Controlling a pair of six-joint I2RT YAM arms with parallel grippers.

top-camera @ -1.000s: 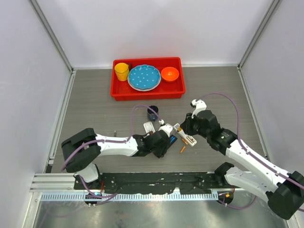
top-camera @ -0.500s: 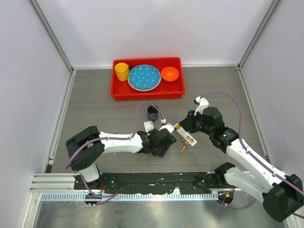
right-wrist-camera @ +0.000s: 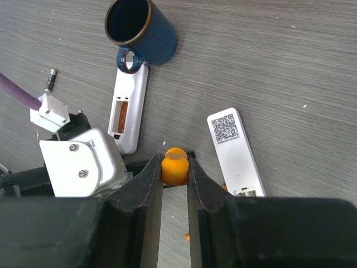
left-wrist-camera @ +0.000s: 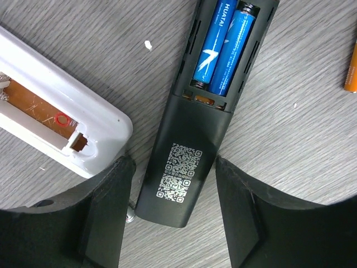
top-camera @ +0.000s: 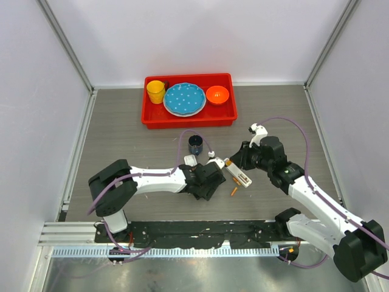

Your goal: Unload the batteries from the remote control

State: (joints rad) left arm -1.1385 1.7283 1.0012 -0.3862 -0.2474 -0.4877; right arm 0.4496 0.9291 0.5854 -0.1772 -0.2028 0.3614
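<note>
Overhead, the left gripper (top-camera: 213, 178) and right gripper (top-camera: 231, 163) meet mid-table, with the red tray (top-camera: 149, 119) at 12 o'clock. Two orange batteries lie loose at their 5 o'clock.

From the left wrist, the jaws stand wide astride the black remote (left-wrist-camera: 184, 139). Two blue batteries (left-wrist-camera: 223, 47) sit in its open bay at 12 o'clock, and a white remote (left-wrist-camera: 61, 125) lies at 9.

From the right wrist, the jaws pinch an orange-handled screwdriver (right-wrist-camera: 175, 166), with a blue mug (right-wrist-camera: 142, 30) at 11 o'clock.
</note>
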